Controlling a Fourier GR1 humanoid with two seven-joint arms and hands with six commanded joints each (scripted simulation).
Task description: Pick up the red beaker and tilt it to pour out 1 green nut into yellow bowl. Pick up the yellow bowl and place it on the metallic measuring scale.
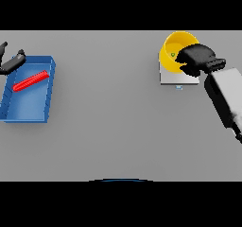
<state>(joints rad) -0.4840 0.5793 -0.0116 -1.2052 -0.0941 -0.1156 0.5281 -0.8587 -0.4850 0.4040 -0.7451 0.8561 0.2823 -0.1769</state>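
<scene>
Bare desk lies between the blue tray at left and yellow bowl on the scale at right.

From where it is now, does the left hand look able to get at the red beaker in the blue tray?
Probably yes. The left hand sits at the blue tray's far left corner, and the red beaker lies on its side just inside, uncovered. Nothing stands between them; the right hand is away at the yellow bowl.
</scene>
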